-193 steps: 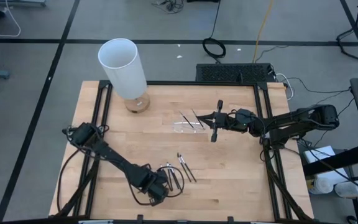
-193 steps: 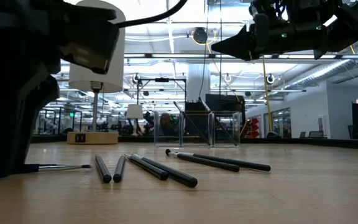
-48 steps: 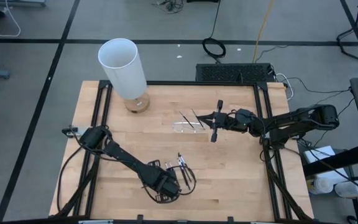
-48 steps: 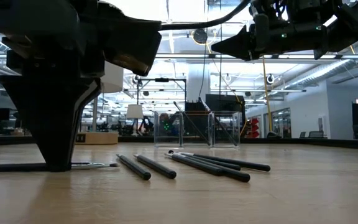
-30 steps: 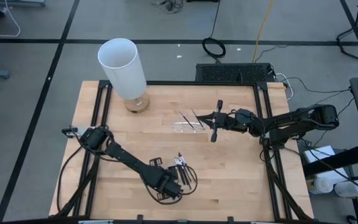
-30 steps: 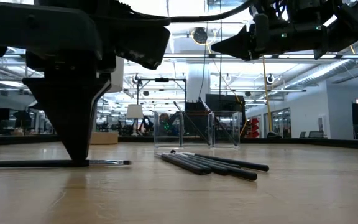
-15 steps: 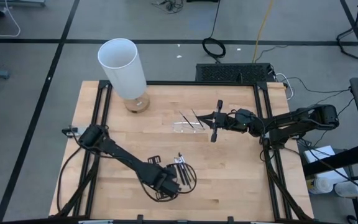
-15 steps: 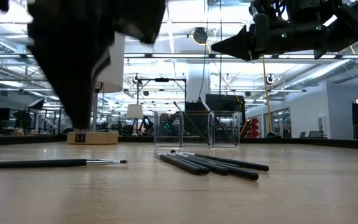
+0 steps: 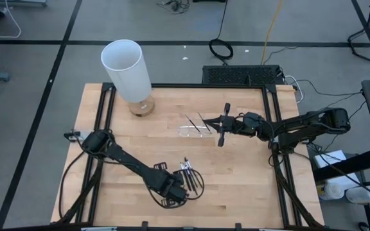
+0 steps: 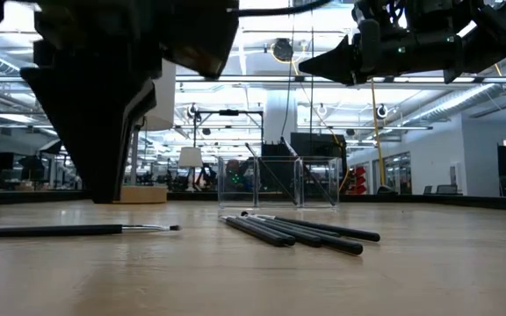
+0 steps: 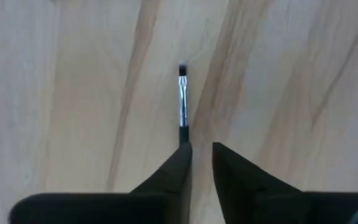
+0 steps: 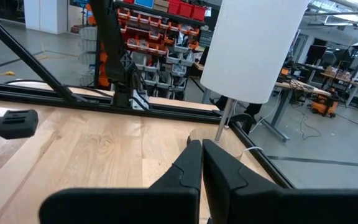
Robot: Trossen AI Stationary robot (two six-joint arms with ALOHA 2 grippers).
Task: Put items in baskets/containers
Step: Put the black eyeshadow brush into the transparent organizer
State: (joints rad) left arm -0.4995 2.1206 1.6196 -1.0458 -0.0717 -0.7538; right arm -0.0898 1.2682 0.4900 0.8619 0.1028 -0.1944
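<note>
- Our left claw (image 11: 201,155), slightly spread over one brush (image 11: 182,102), could nudge it along the surface (image 9: 236,173) if we descend off-centre.
- Right claw (image 12: 201,152) is pressed together, empty.

We see our left hand (image 11: 201,152) with fingers slightly parted above the pale wooden surface (image 11: 291,81); a brush (image 11: 183,102) lies flat, its handle running under one fingertip (image 11: 180,162).

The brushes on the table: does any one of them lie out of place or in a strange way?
Yes. One brush lies alone on the wood, apart from the bundle of brushes beside it. The left gripper hovers just above its handle, jaws slightly apart, not gripping it. Two more brushes lean in the clear tray.
</note>
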